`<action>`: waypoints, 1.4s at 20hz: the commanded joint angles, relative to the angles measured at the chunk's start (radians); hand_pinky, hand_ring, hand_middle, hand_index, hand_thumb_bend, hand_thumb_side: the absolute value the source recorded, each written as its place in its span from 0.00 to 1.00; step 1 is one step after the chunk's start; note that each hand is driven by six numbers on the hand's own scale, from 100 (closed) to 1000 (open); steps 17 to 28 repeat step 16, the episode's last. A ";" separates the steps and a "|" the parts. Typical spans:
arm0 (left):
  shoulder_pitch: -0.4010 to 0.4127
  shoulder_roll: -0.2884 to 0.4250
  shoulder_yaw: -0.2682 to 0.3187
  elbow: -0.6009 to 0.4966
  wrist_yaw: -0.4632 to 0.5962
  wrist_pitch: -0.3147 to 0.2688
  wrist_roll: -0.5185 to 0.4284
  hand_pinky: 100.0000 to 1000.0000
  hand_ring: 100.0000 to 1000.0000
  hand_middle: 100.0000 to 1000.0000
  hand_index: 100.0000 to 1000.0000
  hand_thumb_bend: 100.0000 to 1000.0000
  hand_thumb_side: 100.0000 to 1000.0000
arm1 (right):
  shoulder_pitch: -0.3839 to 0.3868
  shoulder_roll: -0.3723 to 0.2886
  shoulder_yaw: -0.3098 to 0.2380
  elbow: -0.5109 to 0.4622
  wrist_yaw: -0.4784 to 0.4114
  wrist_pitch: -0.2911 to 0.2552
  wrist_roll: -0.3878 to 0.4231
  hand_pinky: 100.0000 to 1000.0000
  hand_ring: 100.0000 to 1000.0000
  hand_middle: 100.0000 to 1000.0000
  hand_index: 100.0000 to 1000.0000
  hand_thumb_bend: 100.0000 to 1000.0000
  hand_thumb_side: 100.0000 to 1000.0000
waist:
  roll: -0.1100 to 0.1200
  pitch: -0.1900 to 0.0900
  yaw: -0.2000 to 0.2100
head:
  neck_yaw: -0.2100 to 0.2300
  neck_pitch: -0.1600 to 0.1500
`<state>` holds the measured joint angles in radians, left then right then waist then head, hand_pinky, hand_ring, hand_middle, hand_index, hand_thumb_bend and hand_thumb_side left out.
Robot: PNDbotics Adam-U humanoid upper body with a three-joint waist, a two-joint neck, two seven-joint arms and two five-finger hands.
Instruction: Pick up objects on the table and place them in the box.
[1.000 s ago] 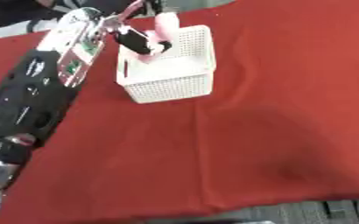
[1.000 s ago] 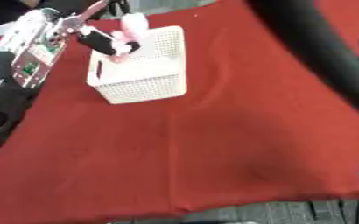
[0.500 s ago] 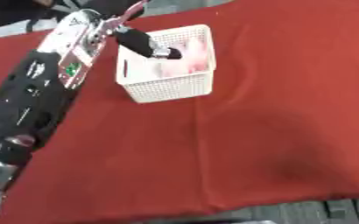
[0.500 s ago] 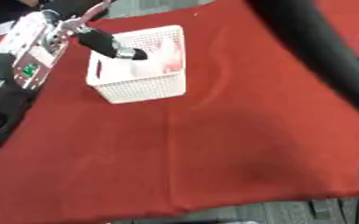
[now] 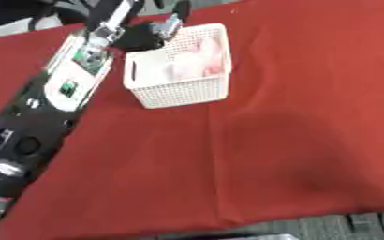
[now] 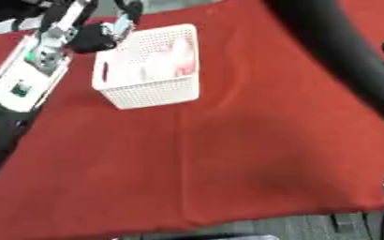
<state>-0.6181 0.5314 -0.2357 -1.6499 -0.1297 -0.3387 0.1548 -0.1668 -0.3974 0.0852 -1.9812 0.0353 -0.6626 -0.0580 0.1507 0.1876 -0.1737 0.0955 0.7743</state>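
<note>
Here the pale pink object (image 5: 197, 61) lies inside the white perforated box (image 5: 181, 92), the left robot hand (image 5: 150, 34) released above its rim.

Matt red cloth (image 5: 253, 154), white perforated plastic basket (image 5: 181, 93)

A basket (image 5: 179, 89) stands on the far left part of a cloth-covered table (image 5: 269, 140), with a soft object (image 5: 197, 63) lying inside it toward its right side. The robot's left arm (image 5: 56, 98) runs from the near left corner up along the table's left edge, its left hand (image 5: 150, 35) at the basket's far left corner, just above the rim. The robot's right arm (image 6: 335, 61) crosses the right side of the right eye view, well right of the basket.
</note>
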 commanded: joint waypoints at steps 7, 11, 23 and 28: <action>0.197 -0.071 0.124 -0.268 0.201 -0.058 -0.024 0.59 0.81 0.81 0.90 0.00 1.00 | 0.010 0.010 -0.008 -0.019 0.013 0.004 -0.006 0.57 0.77 0.80 0.85 0.00 0.68 | -0.035 -0.006 0.031 | -0.012 -0.004; 0.263 -0.132 0.160 -0.334 0.180 -0.053 -0.048 0.61 0.82 0.83 0.90 0.00 1.00 | 0.012 0.016 -0.011 -0.019 0.018 0.000 -0.011 0.58 0.77 0.80 0.85 0.00 0.68 | -0.048 -0.001 0.042 | -0.012 -0.004; 0.302 -0.178 0.175 -0.350 0.159 -0.071 -0.042 0.62 0.82 0.83 0.91 0.00 1.00 | 0.012 0.020 -0.010 -0.019 0.024 -0.007 -0.014 0.58 0.77 0.80 0.85 0.00 0.68 | -0.059 0.007 0.048 | -0.007 -0.004; 0.302 -0.178 0.175 -0.350 0.159 -0.071 -0.042 0.62 0.82 0.83 0.91 0.00 1.00 | 0.012 0.020 -0.010 -0.019 0.024 -0.007 -0.014 0.58 0.77 0.80 0.85 0.00 0.68 | -0.059 0.007 0.048 | -0.007 -0.004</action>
